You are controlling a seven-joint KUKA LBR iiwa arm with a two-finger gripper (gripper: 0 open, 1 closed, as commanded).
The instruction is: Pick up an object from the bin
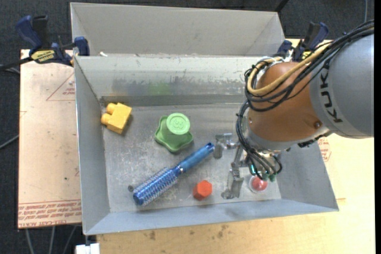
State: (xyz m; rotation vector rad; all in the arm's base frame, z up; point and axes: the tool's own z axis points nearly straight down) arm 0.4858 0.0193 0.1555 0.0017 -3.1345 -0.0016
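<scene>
Bin [89,128] is taking up the middle of the view, grey and metal, and we are looking down on a few loose things spread over its floor.

Starting at the left, a yellow block [116,117] is lying near the left wall, well apart from the rest. Next, a green cup [174,131] is sitting mouth down near the middle of the floor. Just below it, a blue brush [172,174] is lying slantwise, its bristles pointing toward the near left corner and its handle rising to the right. A small orange cap [203,189] is resting near the front wall, just below the handle and apart from it.

Further right, the gripper [229,163] is hanging low over the floor in the right part of the bin. Its fingers [233,181] are standing wide apart with only bare floor between them, so it is holding nothing. One finger is sitting just beside the handle's end, the other near the cap. We are not seeing contact with either.

A small red ball [259,184] is lying just right of the fingers, partly under the dangling cables [266,165]. Above it, the orange cover [283,107] is capping the wrist, and the arm [354,92] is reaching in from the right.
</scene>
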